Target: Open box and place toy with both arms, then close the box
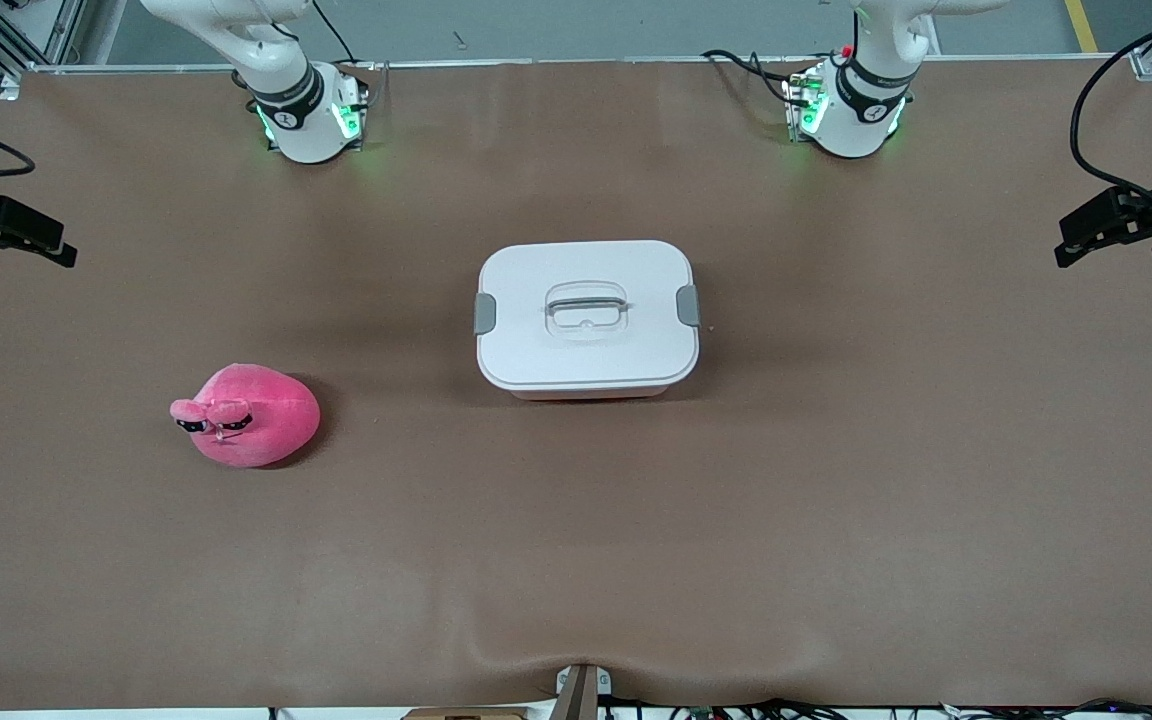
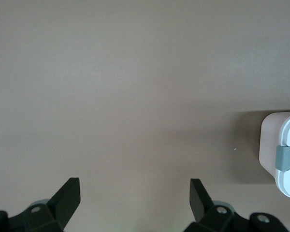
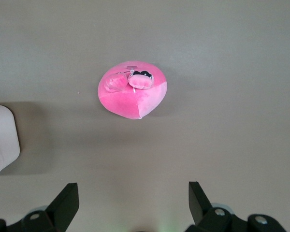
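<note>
Toy (image 1: 248, 416), lidded box (image 1: 586, 318), contents hidden

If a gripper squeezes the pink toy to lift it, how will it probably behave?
The toy looks like soft plush, so it will probably squash between the fingers and feel light for its size. Its rounded body may rock or roll a little if pushed. The fuzzy surface should not be slippery.

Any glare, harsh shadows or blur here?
Front view: even light, soft shadows beside the box and toy, green glow at the arm bases. Left wrist view: sharp, box corner shadowed. Right wrist view: toy crisp, faint shadow.
</note>
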You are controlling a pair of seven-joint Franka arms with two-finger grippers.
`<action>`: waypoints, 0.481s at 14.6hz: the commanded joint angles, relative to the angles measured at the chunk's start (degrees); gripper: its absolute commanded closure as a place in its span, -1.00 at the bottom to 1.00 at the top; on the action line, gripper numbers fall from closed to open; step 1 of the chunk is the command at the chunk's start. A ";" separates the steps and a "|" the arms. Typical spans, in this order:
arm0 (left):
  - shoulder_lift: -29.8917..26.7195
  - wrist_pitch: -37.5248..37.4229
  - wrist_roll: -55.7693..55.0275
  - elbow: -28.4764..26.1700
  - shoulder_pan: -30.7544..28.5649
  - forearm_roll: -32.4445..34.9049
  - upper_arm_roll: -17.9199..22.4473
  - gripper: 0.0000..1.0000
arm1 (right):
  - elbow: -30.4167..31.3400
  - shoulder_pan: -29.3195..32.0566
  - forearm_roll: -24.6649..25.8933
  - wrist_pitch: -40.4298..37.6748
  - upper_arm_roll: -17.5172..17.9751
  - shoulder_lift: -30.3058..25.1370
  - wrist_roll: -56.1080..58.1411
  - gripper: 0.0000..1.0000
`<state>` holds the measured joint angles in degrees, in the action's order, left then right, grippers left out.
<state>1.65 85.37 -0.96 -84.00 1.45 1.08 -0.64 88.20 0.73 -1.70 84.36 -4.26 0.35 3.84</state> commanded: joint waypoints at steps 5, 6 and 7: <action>-0.06 0.06 0.34 0.32 -0.31 1.02 -0.15 -1.00 | 0.48 -0.55 0.73 0.54 0.22 0.09 0.29 -1.00; 0.02 0.06 0.52 0.32 -0.66 0.76 -0.06 -1.00 | 0.48 -0.55 0.73 0.72 0.22 0.09 0.29 -1.00; 0.81 0.06 0.34 0.32 -0.66 0.59 -0.06 -1.00 | 0.57 -0.55 0.73 1.24 0.22 0.09 0.29 -1.00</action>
<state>1.69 85.37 -0.96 -84.01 1.24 1.08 -0.55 88.33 0.22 -1.70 84.70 -4.21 0.59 3.86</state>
